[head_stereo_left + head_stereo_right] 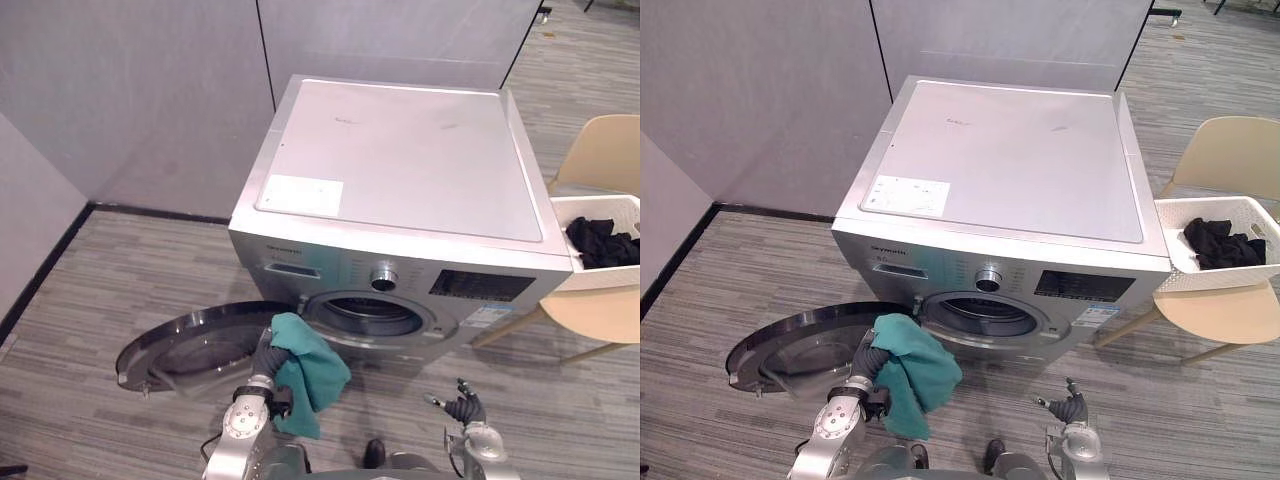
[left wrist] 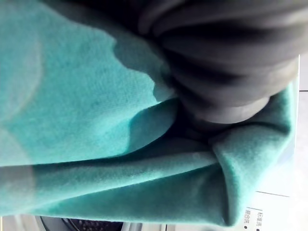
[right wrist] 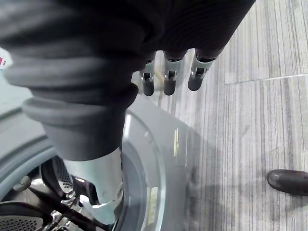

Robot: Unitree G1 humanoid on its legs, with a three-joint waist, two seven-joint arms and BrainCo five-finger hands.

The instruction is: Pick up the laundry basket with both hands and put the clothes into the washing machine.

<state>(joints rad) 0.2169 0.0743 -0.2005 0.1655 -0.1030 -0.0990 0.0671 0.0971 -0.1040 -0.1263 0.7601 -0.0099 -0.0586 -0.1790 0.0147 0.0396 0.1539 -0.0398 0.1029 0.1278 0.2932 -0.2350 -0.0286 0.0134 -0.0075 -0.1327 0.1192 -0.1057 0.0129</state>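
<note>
At the far left, the round door of the washing machine is swung wide open, low over the striped grey floor. Just beside its inner edge, the left hand is raised with a teal garment draped over and bunched around it. The cloth is carried in front of the drum opening, just outside it and a little to its left. The hand is clenched on the garment. Further right, the right hand is held low before the machine's front, released and relaxed, with nothing grasped. At the far right, the white laundry basket is set on a beige chair beside the machine, and black clothes are piled inside it.
</note>
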